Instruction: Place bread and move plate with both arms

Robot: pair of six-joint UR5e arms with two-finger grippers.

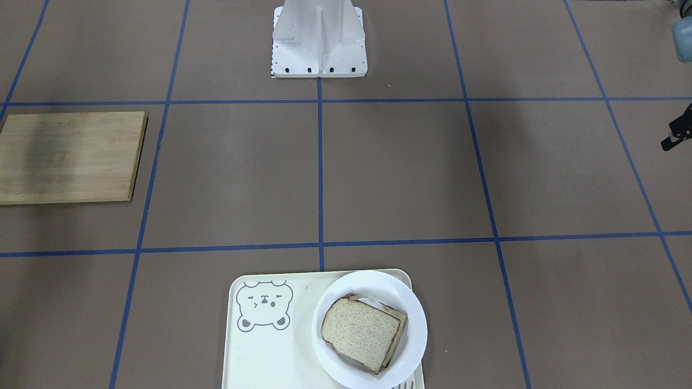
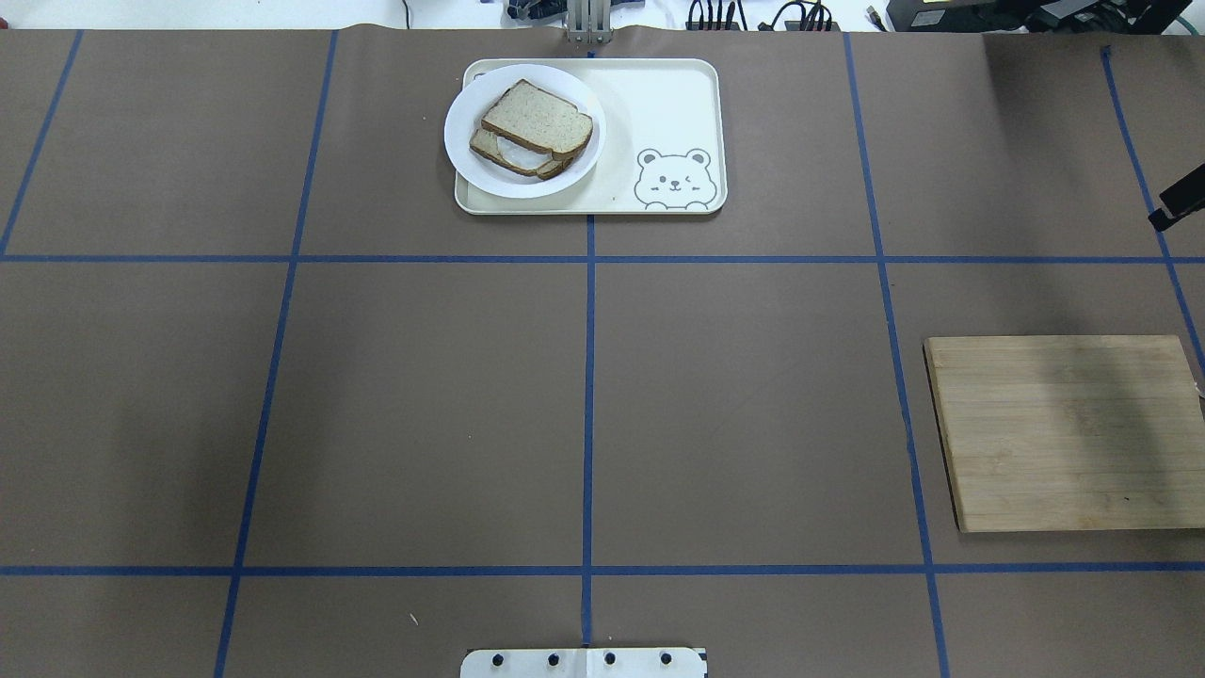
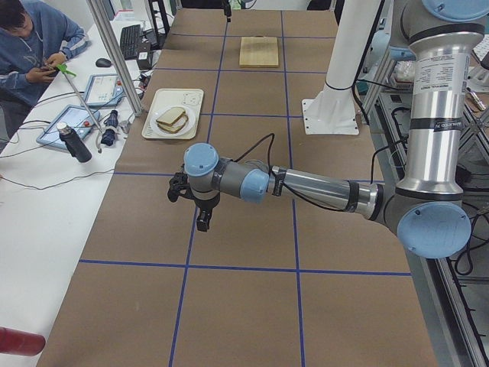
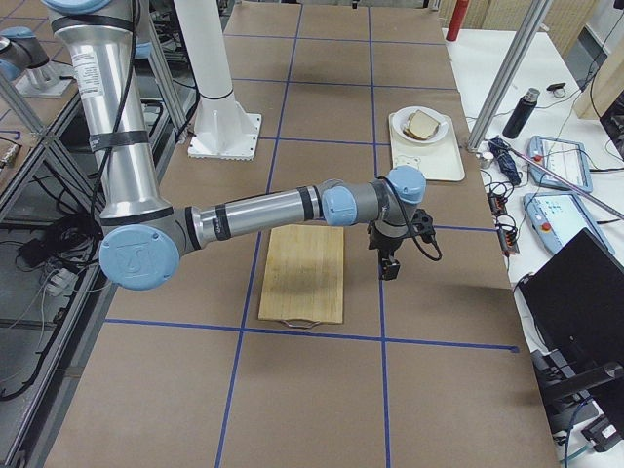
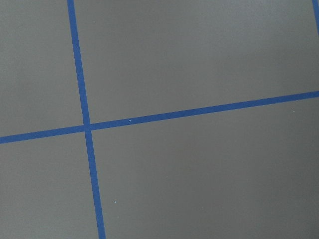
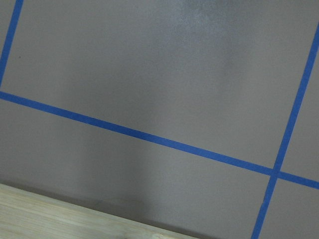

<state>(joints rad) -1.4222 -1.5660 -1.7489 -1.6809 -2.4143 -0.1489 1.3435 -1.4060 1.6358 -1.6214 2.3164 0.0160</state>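
The plain bread slice (image 1: 361, 332) lies on top of another slice, which shows some white under it, on the white plate (image 1: 373, 283). The plate sits on the cream bear tray (image 1: 270, 351) at the table's far edge, as the overhead view shows for the bread (image 2: 538, 121) and the plate (image 2: 466, 151). My left gripper (image 3: 200, 220) hangs over bare table far to my left; only its tip shows in the front view (image 1: 676, 138). My right gripper (image 4: 390, 265) hangs beside the wooden board; a sliver shows overhead (image 2: 1177, 202). I cannot tell whether either is open or shut. Neither holds anything that I can see.
A wooden cutting board (image 2: 1068, 433) lies on my right side. The white robot base (image 1: 319, 38) stands at the near middle edge. An operator (image 3: 30, 38) sits at a side bench with bottles and tablets beyond the tray.
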